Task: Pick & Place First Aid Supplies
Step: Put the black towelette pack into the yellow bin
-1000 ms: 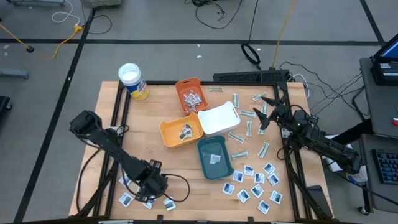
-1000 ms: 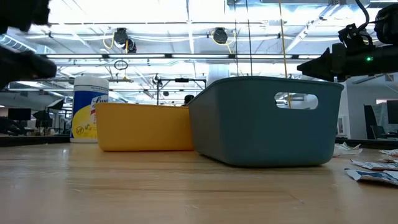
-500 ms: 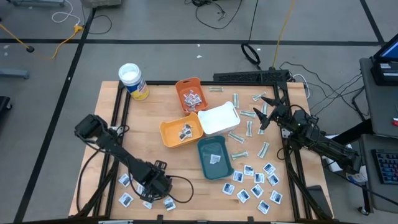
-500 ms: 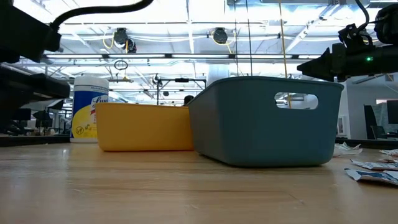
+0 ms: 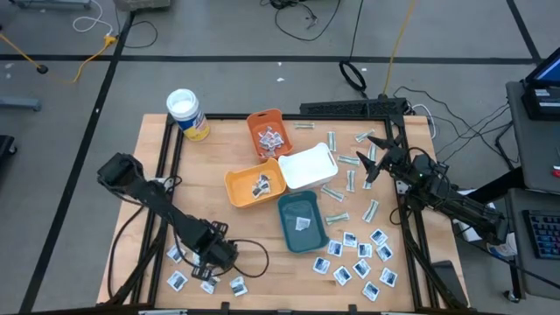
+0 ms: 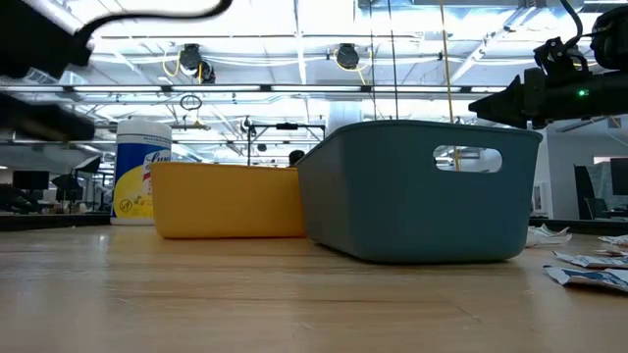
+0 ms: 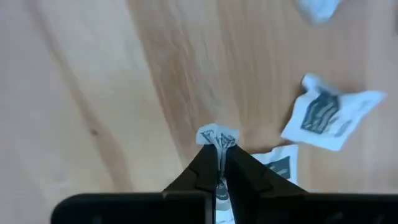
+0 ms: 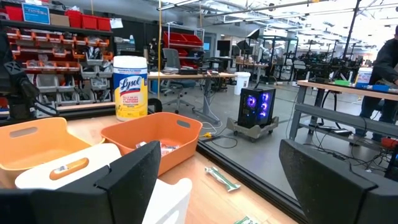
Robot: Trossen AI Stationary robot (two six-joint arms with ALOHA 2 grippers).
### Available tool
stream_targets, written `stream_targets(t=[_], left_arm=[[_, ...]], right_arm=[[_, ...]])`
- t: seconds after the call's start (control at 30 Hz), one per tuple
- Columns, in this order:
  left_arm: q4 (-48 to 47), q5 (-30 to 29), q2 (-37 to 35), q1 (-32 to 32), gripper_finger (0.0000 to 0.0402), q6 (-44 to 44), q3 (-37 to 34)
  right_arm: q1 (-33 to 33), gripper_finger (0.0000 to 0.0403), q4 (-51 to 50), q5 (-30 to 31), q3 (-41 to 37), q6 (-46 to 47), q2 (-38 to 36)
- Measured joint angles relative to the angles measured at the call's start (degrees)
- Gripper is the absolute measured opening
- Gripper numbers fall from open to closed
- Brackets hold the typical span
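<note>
White sachets lie flat on the wooden table in two groups, near left point(image 5: 178, 281) and near right point(image 5: 359, 258). Pale strips point(image 5: 337, 197) lie at the right. My left gripper point(image 5: 210, 259) points down over the near-left group and is shut on one small white sachet point(image 7: 217, 137). Two loose sachets point(image 7: 329, 115) point(image 7: 280, 165) lie beside it on the wood. My right gripper point(image 5: 372, 159) waits open above the table's far right, its fingers point(image 8: 134, 177) wide apart with nothing between them. My left gripper pinches the sachet between its two fingertips point(image 7: 205, 163), coming from above and pointing down. A crumpled end of the sachet point(image 7: 217, 135) sticks out past the tips. Whether the sachet is clear of the table, I cannot tell.
An orange tray point(image 5: 268, 131), a yellow tray point(image 5: 254, 184), a white tray point(image 5: 308, 166) and a teal tray point(image 5: 302, 221) cluster mid-table. A white-lidded canister point(image 5: 186, 114) stands at the far left corner. Bare wood lies between the left sachets and the trays.
My left arm has swayed a little toward the near right and back, its gripper staying over the near-left sachets.
</note>
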Motion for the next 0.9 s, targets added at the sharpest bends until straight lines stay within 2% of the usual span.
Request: stream_targets(t=[0.13, 0.47, 0.73, 0.9], left_arm=[[-6.2, 0.1, -4.4, 0.8, 0.0007, 0.9, 0.7], [-20.8, -0.9, -13.8, 3.1, 0.0007, 8.5, 6.2], [-23.3, -2.9, -15.1, 6.4, 0.0006, 10.3, 7.5], [-23.1, -5.3, -14.9, 13.9, 0.0006, 11.9, 7.5]], right_arm=[[0.0, 0.0322, 0.0, 0.0, 0.0, 0.0, 0.0], [0.0, 0.0322, 0.0, 0.0, 0.0, 0.0, 0.0], [0.0, 0.0322, 0.0, 0.0, 0.0, 0.0, 0.0], [0.0, 0.0322, 0.0, 0.0, 0.0, 0.0, 0.0]])
